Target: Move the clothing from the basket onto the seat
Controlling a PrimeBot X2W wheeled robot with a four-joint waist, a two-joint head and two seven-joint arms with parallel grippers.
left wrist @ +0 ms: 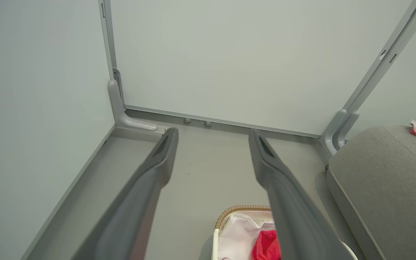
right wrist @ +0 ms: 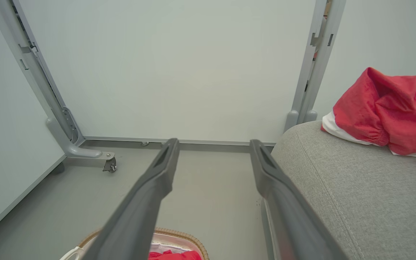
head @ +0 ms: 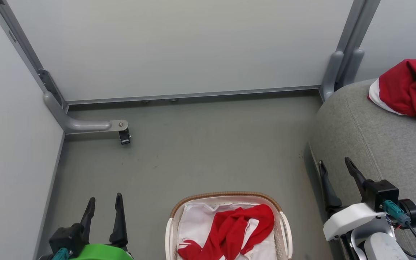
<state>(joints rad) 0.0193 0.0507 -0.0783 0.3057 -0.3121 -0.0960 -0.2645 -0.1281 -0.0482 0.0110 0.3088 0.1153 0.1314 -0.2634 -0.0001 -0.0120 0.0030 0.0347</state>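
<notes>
Two red garments, split across two spots, so I'd call the job abt half done.

Far left, the left gripper (head: 105, 198) is held level, high over the floor (head: 193, 151). Its jaws are apart w/ nothing btwn them. It sits just left of the basket (head: 226, 195), prob. parked to keep the opening clear.

The basket stands on the floor btwn the two arms. A red-and-white garment (head: 233, 227) lies crumpled on the white liner (head: 197, 220), bunched toward the right side. It's right of the left jaws and closer to the robot, not btwn them, and left of the right jaws too.

The right gripper (head: 335, 163) also has its jaws apart and empty, fingers in free air above the seat's left edge.

The seat (head: 374, 137) is at far right. The other red garment (head: 406, 90), w/ white trim, is heaped on its far part, well apart from both pairs of jaws. That looks like a drop spot, w/ bare cushion nearer the arm for the next piece.
</notes>
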